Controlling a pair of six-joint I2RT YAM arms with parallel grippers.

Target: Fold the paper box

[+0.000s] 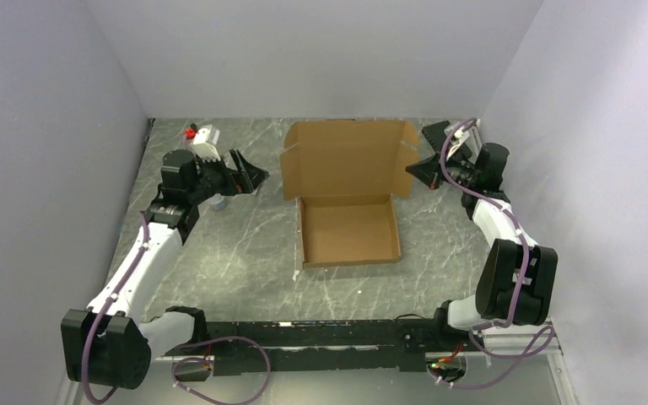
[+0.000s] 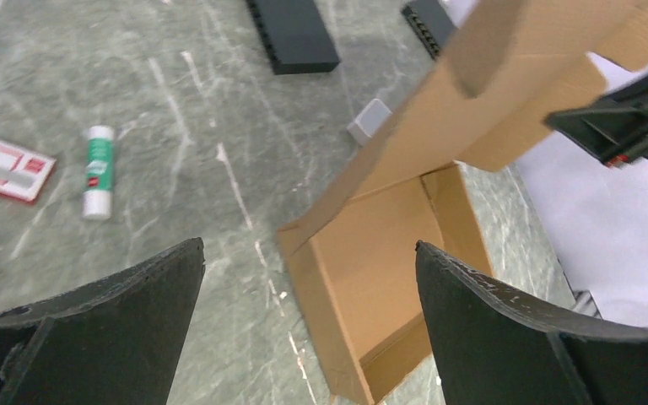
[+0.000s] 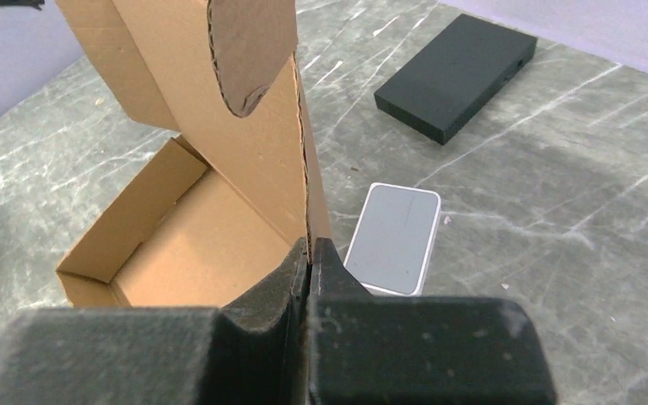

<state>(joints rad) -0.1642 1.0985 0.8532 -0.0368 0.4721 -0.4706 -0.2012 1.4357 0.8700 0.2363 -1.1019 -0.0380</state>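
The brown cardboard paper box (image 1: 350, 229) lies mid-table with its tray walls up and its lid (image 1: 346, 159) raised at the far side. My right gripper (image 1: 412, 173) is shut on the lid's right edge. The right wrist view shows the jaws (image 3: 310, 246) pinching the cardboard, with the tray (image 3: 186, 253) to the left. My left gripper (image 1: 257, 175) is open and empty, just left of the lid and apart from it. In the left wrist view its fingers (image 2: 135, 312) frame the box (image 2: 380, 253), with the gripper's midpoint (image 2: 310, 246) over the tray's near corner.
Behind the lid lie a small white case (image 3: 392, 239) and a black slab (image 3: 456, 74). The left wrist view shows two black slabs (image 2: 291, 34), the case (image 2: 369, 121), a glue stick (image 2: 98, 171) and a red-and-white card (image 2: 4, 164). Grey walls enclose the table on three sides.
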